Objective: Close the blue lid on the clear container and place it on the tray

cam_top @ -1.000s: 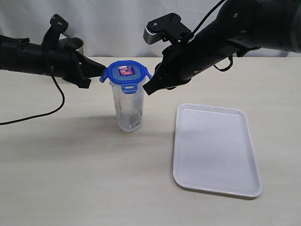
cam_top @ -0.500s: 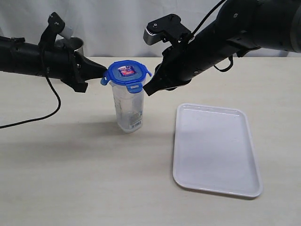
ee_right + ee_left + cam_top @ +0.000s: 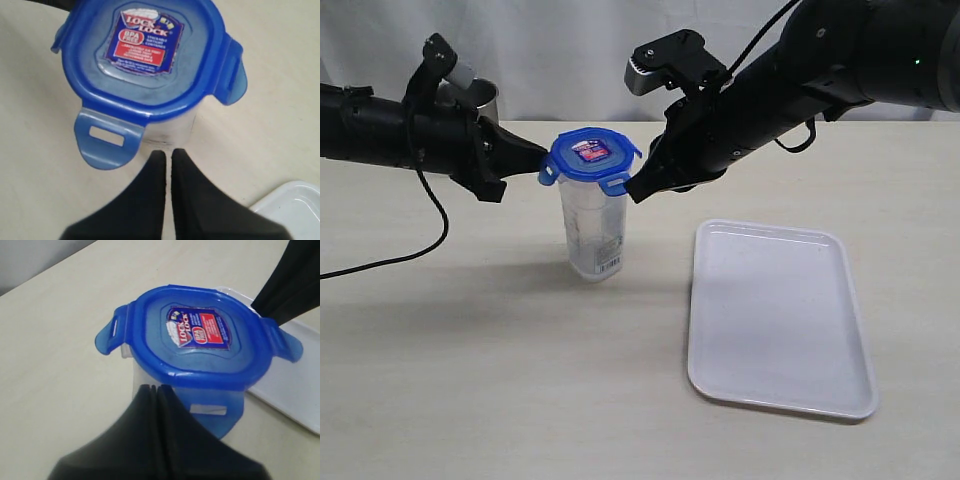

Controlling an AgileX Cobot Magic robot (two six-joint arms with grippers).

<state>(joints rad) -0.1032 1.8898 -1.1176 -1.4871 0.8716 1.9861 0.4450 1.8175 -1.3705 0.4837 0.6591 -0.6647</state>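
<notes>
Flanking the blue lid on the clear container near the tray, the left gripper and right gripper are both pinched together empty; uneven sideways pressing could topple it.

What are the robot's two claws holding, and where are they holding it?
Nothing. The left gripper and right gripper are both shut and empty, tips at the edge of the blue lid on the clear container.
</notes>
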